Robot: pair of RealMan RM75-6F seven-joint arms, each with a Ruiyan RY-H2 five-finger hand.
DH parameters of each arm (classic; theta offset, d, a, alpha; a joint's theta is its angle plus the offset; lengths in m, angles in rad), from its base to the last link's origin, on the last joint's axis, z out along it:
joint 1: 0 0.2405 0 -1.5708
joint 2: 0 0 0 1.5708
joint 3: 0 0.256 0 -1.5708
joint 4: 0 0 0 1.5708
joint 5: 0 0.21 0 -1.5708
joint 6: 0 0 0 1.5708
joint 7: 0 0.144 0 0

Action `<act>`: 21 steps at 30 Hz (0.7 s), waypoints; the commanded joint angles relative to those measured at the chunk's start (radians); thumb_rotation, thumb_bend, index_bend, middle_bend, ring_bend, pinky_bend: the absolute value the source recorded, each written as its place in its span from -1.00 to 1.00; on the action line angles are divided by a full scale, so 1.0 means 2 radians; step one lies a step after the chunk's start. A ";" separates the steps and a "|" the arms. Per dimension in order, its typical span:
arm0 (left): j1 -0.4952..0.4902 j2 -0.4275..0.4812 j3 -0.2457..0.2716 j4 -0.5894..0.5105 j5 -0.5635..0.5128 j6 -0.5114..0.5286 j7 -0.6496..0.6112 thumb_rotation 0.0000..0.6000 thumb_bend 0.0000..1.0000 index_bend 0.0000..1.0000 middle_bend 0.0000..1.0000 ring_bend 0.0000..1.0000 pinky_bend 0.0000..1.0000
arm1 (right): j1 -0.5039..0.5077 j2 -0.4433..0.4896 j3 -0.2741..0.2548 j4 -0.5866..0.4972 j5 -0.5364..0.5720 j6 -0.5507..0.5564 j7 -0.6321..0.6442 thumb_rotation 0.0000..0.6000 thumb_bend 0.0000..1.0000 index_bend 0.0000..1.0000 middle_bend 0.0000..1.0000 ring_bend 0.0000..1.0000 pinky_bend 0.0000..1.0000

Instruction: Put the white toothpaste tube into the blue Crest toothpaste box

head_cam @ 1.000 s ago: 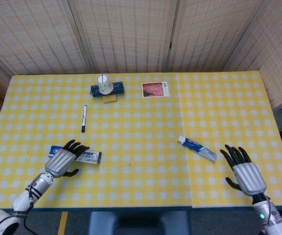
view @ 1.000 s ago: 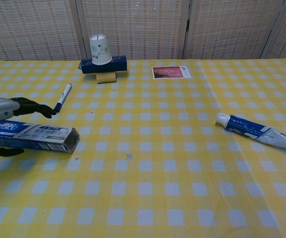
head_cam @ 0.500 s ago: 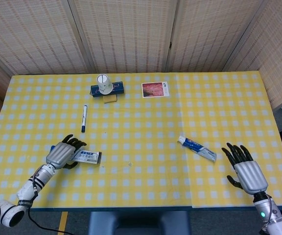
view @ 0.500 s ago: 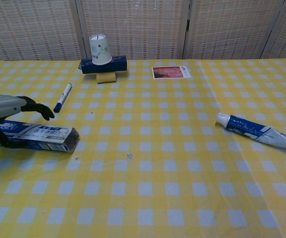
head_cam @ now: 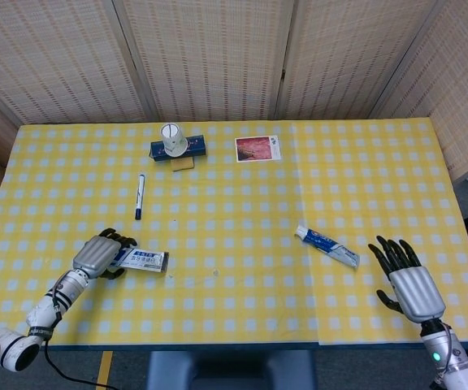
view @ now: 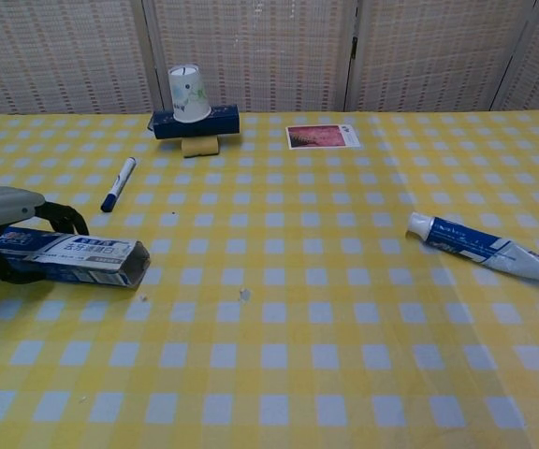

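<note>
Since a second ago the left hand (head_cam: 97, 254) has curled its fingers over the Crest toothpaste box (head_cam: 140, 260), lower left. The right hand (head_cam: 410, 284) hovers spread and empty near the toothpaste tube (head_cam: 327, 247).

Chest view: stiff glossy carton (view: 68, 256), open end facing centre; soft tube (view: 485, 249) at right. Grip lightly, without crushing.
</note>
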 commanded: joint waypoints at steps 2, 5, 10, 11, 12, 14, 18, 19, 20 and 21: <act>-0.005 -0.003 -0.002 0.006 -0.007 -0.008 -0.003 1.00 -0.30 -0.39 -0.21 -0.32 -0.59 | 0.000 0.000 0.000 0.000 -0.001 0.002 0.000 1.00 -0.37 -1.00 -1.00 -1.00 -1.00; -0.009 -0.006 -0.003 0.011 -0.014 -0.015 -0.001 1.00 -0.31 -0.36 -0.18 -0.26 -0.56 | -0.001 0.001 -0.001 0.000 -0.002 0.003 0.001 1.00 -0.37 -1.00 -1.00 -1.00 -1.00; -0.012 -0.008 -0.004 0.011 -0.026 -0.021 0.010 1.00 -0.31 -0.33 -0.12 -0.15 -0.52 | -0.001 0.000 -0.002 0.000 -0.004 0.004 -0.001 1.00 -0.37 -1.00 -1.00 -1.00 -1.00; -0.012 -0.007 -0.004 0.010 -0.028 -0.021 0.012 1.00 -0.31 -0.32 -0.10 -0.13 -0.51 | -0.001 -0.001 -0.003 -0.001 -0.004 0.003 -0.001 1.00 -0.37 -1.00 -1.00 -1.00 -1.00; -0.012 -0.007 -0.004 0.008 -0.030 -0.021 0.015 1.00 -0.31 -0.31 -0.08 -0.11 -0.50 | 0.000 -0.001 -0.003 -0.001 -0.004 0.003 -0.001 1.00 -0.37 -1.00 -1.00 -1.00 -1.00; -0.011 -0.005 -0.005 0.003 -0.032 -0.016 0.019 1.00 -0.31 -0.30 -0.04 -0.08 -0.48 | -0.001 0.000 -0.003 -0.001 -0.004 0.004 -0.001 1.00 -0.37 -1.00 -1.00 -1.00 -1.00; -0.005 0.003 -0.005 -0.013 -0.031 0.002 0.025 1.00 -0.31 -0.26 0.03 -0.03 -0.44 | -0.001 0.001 -0.003 -0.001 -0.007 0.007 0.001 1.00 -0.37 -1.00 -1.00 -1.00 -1.00; -0.005 0.004 -0.005 -0.016 -0.032 0.004 0.027 1.00 -0.31 -0.26 0.04 -0.02 -0.43 | -0.001 0.001 -0.004 -0.001 -0.008 0.007 0.002 1.00 -0.37 -1.00 -1.00 -1.00 -1.00; -0.004 0.004 -0.005 -0.017 -0.033 0.006 0.029 1.00 -0.31 -0.25 0.06 0.00 -0.42 | -0.001 0.002 -0.005 -0.002 -0.009 0.007 0.002 1.00 -0.37 -1.00 -1.00 -1.00 -1.00; -0.003 0.005 -0.006 -0.020 -0.036 0.007 0.033 1.00 -0.32 -0.24 0.08 0.01 -0.41 | -0.002 0.002 -0.005 -0.002 -0.011 0.009 0.003 1.00 -0.37 -1.00 -1.00 -1.00 -1.00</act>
